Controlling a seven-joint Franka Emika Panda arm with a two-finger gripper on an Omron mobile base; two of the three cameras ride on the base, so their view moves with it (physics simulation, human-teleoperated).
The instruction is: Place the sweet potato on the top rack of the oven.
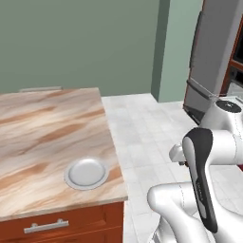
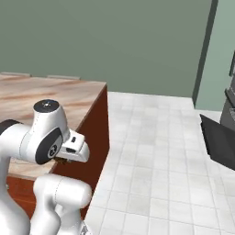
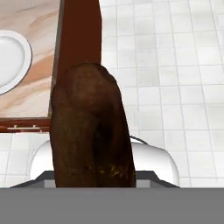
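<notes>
Holding: the sweet potato (image 3: 89, 127) sits in the gripper, a dark brown oblong lump rising close before the hand camera; the fingertips are hidden behind it, so the jaw gap cannot be read directly.
Position of load: above pale tiled floor (image 3: 175, 65), just off the red-brown end panel of the island (image 3: 78, 35).
Arm: white links with dark joints, folded beside the island corner (image 2: 46, 133); a small dark bit shows under the wrist in the right base view.
Island counter: marbled tan-and-cream top (image 1: 42, 128), red-brown drawer front with a silver handle (image 1: 46, 226).
Plate: round, pale grey, resting near the counter's front right corner (image 1: 86, 172); its rim also shows in the hand view.
Fridge: tall grey unit at the far right (image 1: 213, 52).
Wall: plain green (image 1: 80, 38).
</notes>
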